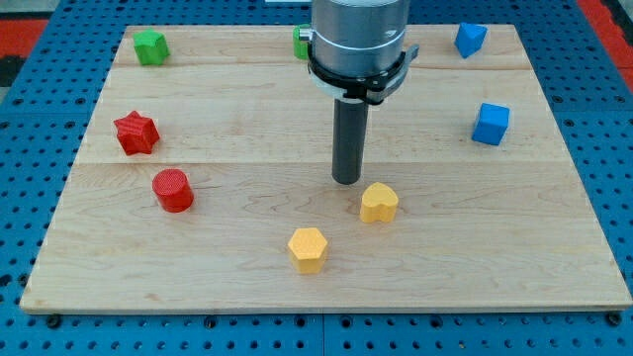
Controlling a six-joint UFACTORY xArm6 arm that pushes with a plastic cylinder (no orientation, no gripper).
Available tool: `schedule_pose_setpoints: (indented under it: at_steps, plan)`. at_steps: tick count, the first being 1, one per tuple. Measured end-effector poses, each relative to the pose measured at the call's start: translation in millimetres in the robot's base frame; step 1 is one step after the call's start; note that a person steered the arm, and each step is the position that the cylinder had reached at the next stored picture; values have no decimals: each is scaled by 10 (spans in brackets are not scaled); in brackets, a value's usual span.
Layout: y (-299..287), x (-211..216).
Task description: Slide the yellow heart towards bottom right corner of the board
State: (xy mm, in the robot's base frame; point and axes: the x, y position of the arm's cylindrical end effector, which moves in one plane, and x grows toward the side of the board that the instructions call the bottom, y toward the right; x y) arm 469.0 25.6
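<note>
The yellow heart (379,203) lies on the wooden board (475,257) a little right of the centre, in the lower half. My tip (347,180) stands just to the upper left of the heart, very close to it or touching its edge. A yellow hexagon (308,248) lies below and to the left of the heart.
A red star (135,133) and a red cylinder (173,190) sit at the view's left. A green block (150,45) is at the top left, another green block (300,42) is partly hidden behind the arm. Two blue blocks (470,39) (490,124) sit at the right.
</note>
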Motion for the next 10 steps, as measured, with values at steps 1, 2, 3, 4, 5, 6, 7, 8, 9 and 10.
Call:
schedule_pose_setpoints:
  at_steps: [1,2,3,4,5,6,7,8,9,10]
  plan:
    - [56,239]
    - [369,445]
    - [579,511]
    - [584,517]
    - [912,686]
    - [1069,713]
    - [1069,713]
    - [1069,616]
    - [1069,401]
    - [1118,429]
